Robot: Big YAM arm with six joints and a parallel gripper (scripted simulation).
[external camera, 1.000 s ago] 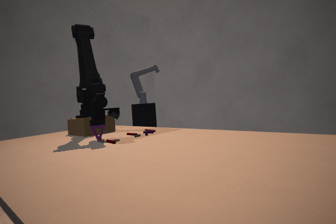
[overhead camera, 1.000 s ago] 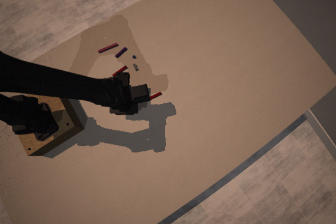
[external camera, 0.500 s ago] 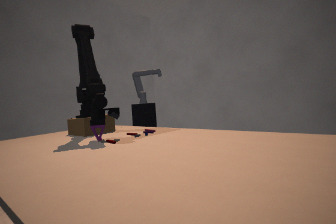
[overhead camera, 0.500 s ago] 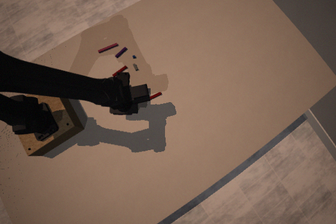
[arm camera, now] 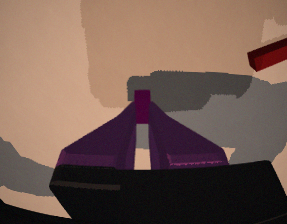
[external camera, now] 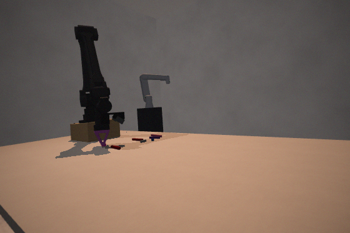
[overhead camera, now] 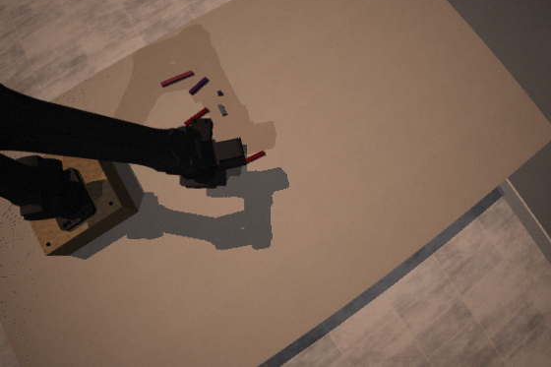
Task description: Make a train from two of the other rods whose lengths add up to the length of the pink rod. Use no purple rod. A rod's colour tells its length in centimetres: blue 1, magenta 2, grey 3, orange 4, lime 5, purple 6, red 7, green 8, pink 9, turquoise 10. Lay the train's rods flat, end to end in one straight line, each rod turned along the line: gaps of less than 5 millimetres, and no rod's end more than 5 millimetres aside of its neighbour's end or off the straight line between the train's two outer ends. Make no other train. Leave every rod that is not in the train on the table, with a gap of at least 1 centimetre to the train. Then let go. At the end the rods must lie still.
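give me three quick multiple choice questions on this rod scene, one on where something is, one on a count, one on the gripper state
1. Where does the blue rod lie in the top view?
A. between the purple rod and the grey rod
B. on the wooden base
C. at the table's far right edge

2. How many red rods show?
A. none
B. two
C. four

3. What is the gripper doing?
A. wide open above the table
B. shut on a magenta rod
C. shut on the pink rod

Answers:
1 A, the blue rod sits just right of the purple one and above the grey one.
2 B, one red rod pokes out beside the arm's wrist and another red rod lies right of the gripper.
3 B, the wrist view shows the fingers pinching a short magenta piece at their tips.
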